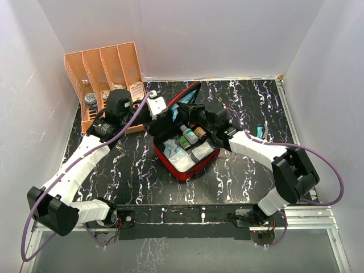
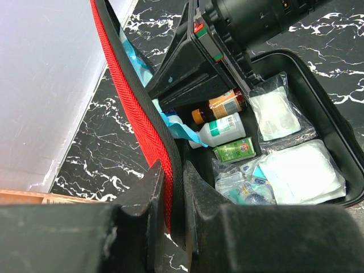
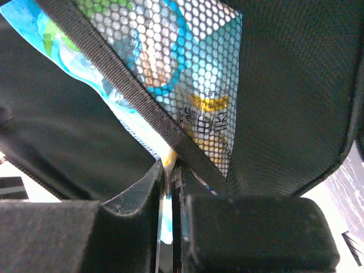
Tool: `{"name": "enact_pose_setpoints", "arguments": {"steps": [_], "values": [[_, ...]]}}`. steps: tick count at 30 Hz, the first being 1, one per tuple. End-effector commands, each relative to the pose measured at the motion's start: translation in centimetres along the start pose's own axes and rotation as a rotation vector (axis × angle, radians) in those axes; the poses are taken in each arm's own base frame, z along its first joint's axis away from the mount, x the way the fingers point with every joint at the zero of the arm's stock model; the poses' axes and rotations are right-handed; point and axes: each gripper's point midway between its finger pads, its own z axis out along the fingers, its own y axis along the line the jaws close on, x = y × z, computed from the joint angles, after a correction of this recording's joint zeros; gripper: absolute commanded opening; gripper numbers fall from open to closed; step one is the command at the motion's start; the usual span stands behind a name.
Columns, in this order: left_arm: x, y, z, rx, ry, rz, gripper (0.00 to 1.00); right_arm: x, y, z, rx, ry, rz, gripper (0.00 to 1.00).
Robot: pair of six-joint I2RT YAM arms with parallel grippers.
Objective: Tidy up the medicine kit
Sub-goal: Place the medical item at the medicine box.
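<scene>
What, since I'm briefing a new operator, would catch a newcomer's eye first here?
The soft red zip case lies open mid-table, bottles and white pouches inside, its lid rim pinched by the left fingers. The right fingers nip a blue-and-yellow packet in the lid's mesh pocket.

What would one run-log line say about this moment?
stage: medicine kit open | left gripper: shut on lid rim | right gripper: shut on blue packet at mesh pocket
</scene>
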Motion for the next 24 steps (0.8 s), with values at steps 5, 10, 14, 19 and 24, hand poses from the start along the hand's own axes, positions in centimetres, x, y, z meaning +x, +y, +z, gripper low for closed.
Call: {"name": "enact_pose_setpoints", "arguments": {"steps": [5,10,14,19,24], "values": [[-6.5,-3.5,-0.8,0.18,-0.222,0.071,0.0,-1.9,-1.1,1.6,0.063,-0.091,-0.03,0.23],[-6.6,-3.6,-0.8,0.182,-0.226,0.072,0.0,-1.7,-1.5,2.5,0.092,-0.084,-0.054,0.0],[-6.6,-3.6,-0.8,0.182,-0.227,0.073,0.0,-1.6,-1.6,2.7,0.117,-0.089,-0.081,0.0],[-6.6,-3.7,-0.8,0.185,-0.228,0.073,0.0,-2.1,-1.4,2.6,0.146,-0.126,-0.12,0.0],[-6.7,-3.6,-0.8,0.183,-0.23,0.076,0.0,-2.6,-0.3,2.6,0.198,-0.183,-0.219,0.0]]}}
